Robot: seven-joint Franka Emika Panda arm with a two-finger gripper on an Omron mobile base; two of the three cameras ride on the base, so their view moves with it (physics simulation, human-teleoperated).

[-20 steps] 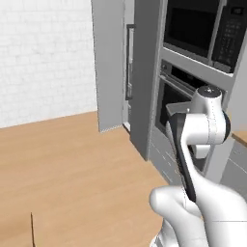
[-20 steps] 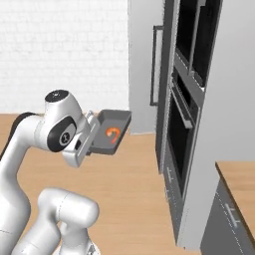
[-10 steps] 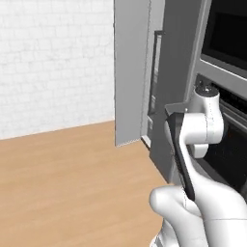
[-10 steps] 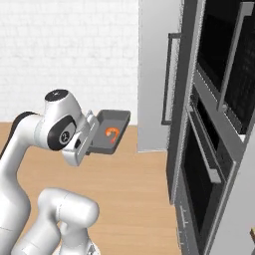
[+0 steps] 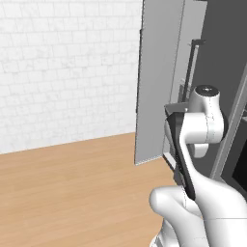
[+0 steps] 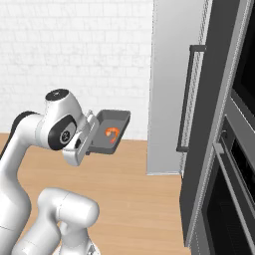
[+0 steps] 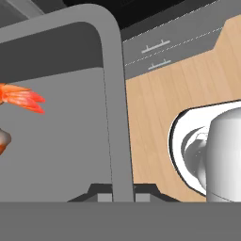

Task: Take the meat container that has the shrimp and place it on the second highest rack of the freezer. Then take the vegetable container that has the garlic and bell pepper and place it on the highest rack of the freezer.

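Observation:
My gripper (image 6: 92,137) is shut on the near rim of the dark grey meat container (image 6: 112,130), held in the air in front of the arm. The orange-pink shrimp (image 6: 112,133) lies inside it. In the hand view the container's rim (image 7: 114,89) runs up from the gripper (image 7: 123,194), and the shrimp (image 7: 21,98) sits at the left edge. The tall grey freezer (image 6: 169,84) with its long black bar handle (image 6: 186,99) stands to the right of the container. Its racks are hidden. The vegetable container, garlic and bell pepper are out of view.
A dark built-in oven (image 6: 234,179) fills the wall right of the freezer. Wooden floor (image 5: 72,183) stretches left to a white brick wall (image 5: 62,72). In the left base view my own arm (image 5: 200,125) stands in front of the freezer (image 5: 159,82).
The whole picture has shifted: the base has moved, and the freezer now looms larger and closer. The arm holds the container in the same pose.

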